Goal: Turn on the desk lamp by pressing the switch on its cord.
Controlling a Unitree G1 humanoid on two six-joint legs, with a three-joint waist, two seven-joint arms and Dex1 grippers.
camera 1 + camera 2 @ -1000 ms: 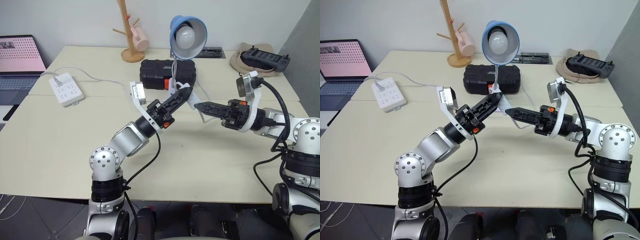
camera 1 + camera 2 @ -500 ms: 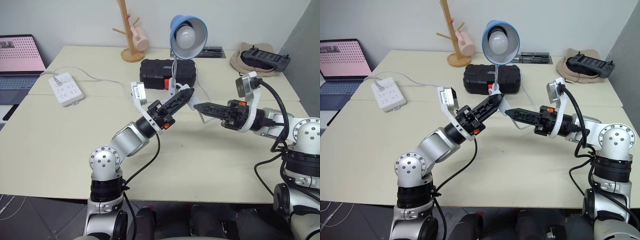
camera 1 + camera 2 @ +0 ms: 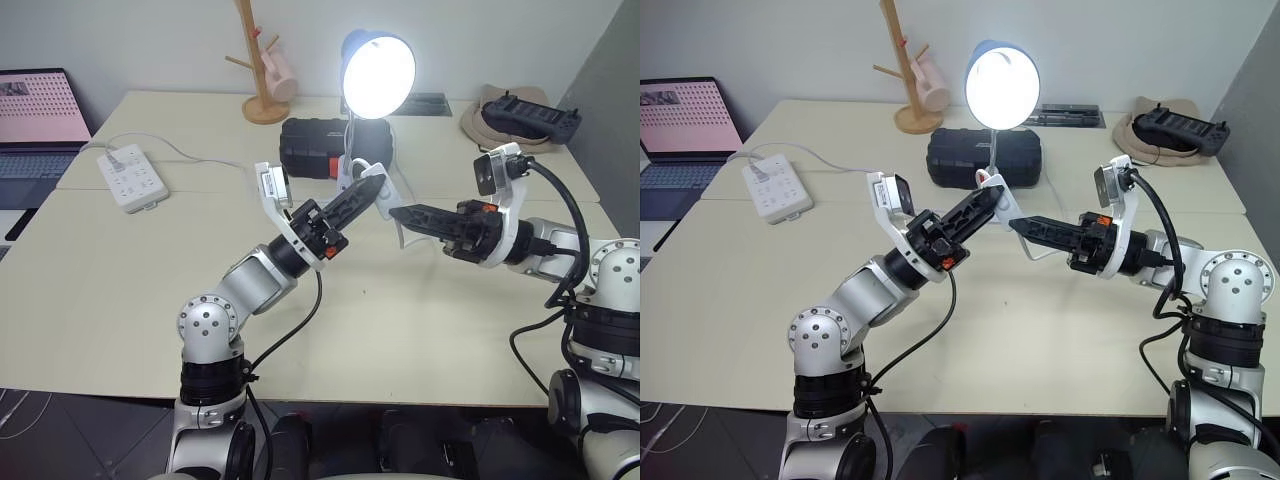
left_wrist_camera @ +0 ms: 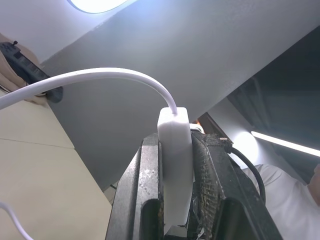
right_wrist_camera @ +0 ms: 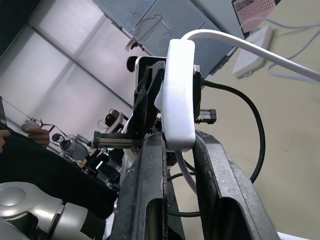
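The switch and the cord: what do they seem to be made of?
The switch, clamped in both pincers, looks like smooth white moulded plastic: hard rounded edges and a soft sheen. The cord looks like white rubbery or vinyl sheathing, since it bends in a smooth arc.

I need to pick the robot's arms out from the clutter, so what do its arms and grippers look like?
Both arms are silver-grey with rounded joints and black collars. The left gripper and right gripper have long, tapering black fingers with orange-red marks at their bases. Each wrist carries a white bracket with a small camera, and black cables loop along both arms.
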